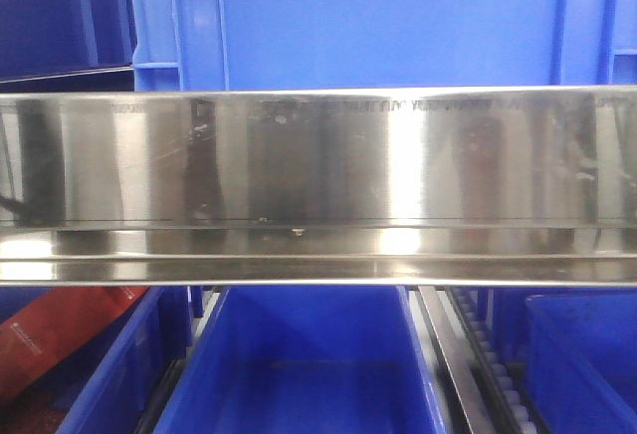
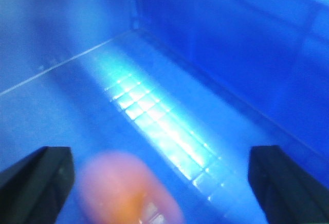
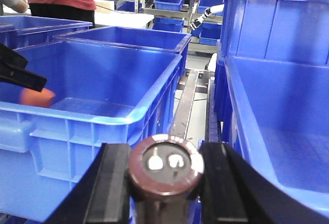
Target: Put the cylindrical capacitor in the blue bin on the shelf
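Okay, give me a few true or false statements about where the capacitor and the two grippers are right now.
1. The right gripper is shut on the cylindrical capacitor. True.
2. The left gripper is open inside a blue bin. True.
3. The cylindrical capacitor lies inside a blue bin. False: the right gripper holds it outside the bins.
4. The shelf rail is painted red. False: it is shiny steel.

Dark brown capacitor (image 3: 165, 165), blue bin (image 3: 92, 131), silvery steel shelf (image 1: 318, 160)
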Robot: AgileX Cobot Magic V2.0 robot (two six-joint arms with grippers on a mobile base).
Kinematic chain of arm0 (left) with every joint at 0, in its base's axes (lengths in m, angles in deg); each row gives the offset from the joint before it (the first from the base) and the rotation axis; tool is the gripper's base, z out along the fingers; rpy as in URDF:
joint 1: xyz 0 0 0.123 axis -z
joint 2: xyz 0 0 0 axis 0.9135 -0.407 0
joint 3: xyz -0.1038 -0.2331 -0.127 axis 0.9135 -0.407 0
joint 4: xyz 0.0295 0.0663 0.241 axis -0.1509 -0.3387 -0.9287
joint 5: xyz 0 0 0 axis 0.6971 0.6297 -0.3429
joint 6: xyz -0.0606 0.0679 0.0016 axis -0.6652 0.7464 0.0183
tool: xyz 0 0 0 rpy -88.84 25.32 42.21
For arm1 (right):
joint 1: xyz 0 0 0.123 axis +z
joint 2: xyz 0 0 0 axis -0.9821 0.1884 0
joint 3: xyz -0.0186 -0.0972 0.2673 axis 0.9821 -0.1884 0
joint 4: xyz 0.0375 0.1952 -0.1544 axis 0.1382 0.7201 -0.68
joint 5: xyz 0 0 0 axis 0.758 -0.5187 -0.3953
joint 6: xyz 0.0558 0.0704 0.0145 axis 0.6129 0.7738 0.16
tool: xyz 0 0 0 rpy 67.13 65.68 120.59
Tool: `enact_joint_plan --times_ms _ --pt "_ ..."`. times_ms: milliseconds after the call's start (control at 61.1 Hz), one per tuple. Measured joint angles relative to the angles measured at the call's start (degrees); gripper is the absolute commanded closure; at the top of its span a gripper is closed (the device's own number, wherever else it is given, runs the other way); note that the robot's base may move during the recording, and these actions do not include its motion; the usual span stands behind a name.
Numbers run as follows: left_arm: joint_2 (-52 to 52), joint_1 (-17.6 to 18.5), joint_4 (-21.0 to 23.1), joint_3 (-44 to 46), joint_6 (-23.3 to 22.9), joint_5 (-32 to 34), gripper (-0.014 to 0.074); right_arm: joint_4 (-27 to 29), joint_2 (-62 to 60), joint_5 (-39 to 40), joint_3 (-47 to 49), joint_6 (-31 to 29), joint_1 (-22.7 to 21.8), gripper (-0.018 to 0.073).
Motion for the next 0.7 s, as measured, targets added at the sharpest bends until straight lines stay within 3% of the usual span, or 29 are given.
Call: enact_joint_plan --times_ms 115,409,557,704 --pt "1.74 0.0 0.0 0.47 0.0 -1.87 0.012 0.0 0.0 0.0 0.0 0.0 0.0 0.064" --pt "12.02 -1.24 0.0 0.7 0.0 -8.5 0.06 0.0 0.0 -0.1 0.0 0.0 0.0 0.064" --pt "17.9 -4.39 0.0 0.42 -1.32 -14.08 0.0706 0.0 0.0 -0.32 0.0 0.0 0.0 0.064" --pt "24.73 -7.83 0.0 -4.87 -2.65 -16.82 0.0708 0.0 0.0 -0.32 0.0 0.0 0.0 0.064"
